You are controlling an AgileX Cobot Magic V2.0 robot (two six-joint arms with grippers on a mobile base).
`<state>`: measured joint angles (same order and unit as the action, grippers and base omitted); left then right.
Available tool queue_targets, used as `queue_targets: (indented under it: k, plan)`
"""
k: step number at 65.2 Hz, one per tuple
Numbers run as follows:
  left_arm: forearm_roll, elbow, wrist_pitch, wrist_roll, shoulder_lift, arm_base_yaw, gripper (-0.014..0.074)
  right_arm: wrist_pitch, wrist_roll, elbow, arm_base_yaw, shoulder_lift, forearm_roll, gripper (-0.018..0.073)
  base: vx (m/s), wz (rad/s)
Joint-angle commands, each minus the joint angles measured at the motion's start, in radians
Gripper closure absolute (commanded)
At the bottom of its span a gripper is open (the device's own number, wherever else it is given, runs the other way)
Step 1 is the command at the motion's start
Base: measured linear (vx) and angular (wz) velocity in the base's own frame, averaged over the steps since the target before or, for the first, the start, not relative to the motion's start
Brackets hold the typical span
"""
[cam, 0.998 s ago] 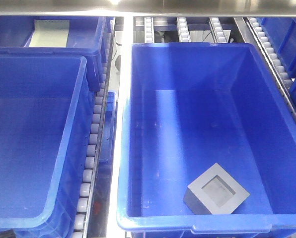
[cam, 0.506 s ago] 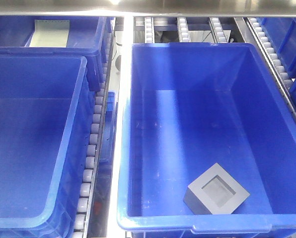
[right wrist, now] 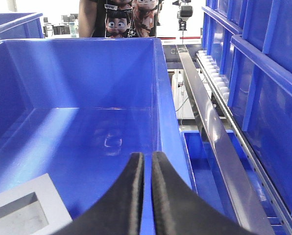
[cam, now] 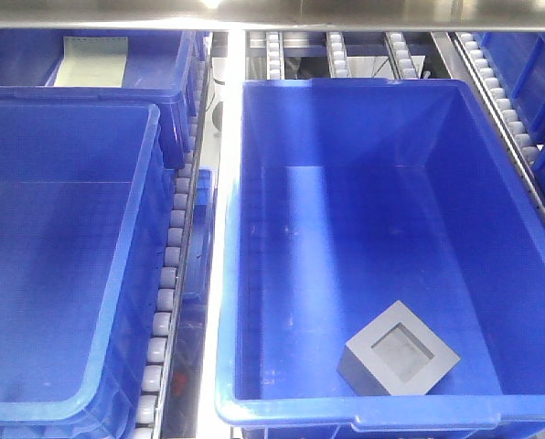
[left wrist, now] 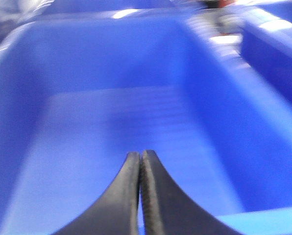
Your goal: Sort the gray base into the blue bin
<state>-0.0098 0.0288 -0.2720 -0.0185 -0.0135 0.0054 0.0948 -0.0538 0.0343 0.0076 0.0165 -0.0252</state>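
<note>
The fingers of the left gripper (left wrist: 139,161) are pressed together with nothing between them, and they are held over the floor of a blue tote that is seen blurred. The fingers of the right gripper (right wrist: 147,164) are almost closed, a thin gap is left between them, and nothing is pinched. They are placed above the right wall of the blue bin (right wrist: 158,98). The gray base (cam: 399,351) is found on the floor of the blue bin (cam: 227,274), near its front wall and towards the front right corner, with the square recess turned up. A second tote (cam: 131,274) is seen to the left, behind a row of rollers (cam: 167,283).
</note>
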Motion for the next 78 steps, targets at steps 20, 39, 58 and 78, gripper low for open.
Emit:
queue_targets:
  k: [20, 39, 58, 78]
  plan:
    - [-0.006, -0.069, 0.209, 0.006, -0.004, 0.011, 0.0602, -0.079, 0.007, -0.004, -0.004, 0.009, -0.006, 0.0564, 0.00, 0.00]
    - [-0.006, -0.069, 0.209, 0.006, -0.004, 0.011, 0.0602, -0.079, 0.007, -0.004, -0.004, 0.009, -0.006, 0.0564, 0.00, 0.00]
    - [-0.006, -0.069, 0.209, 0.006, -0.004, 0.011, 0.0602, -0.079, 0.007, -0.004, -0.004, 0.009, -0.006, 0.0564, 0.00, 0.00]
    - [-0.006, -0.069, 0.209, 0.006, -0.004, 0.011, 0.0602, -0.079, 0.007, -0.004, -0.004, 0.009, -0.006, 0.0564, 0.00, 0.00]
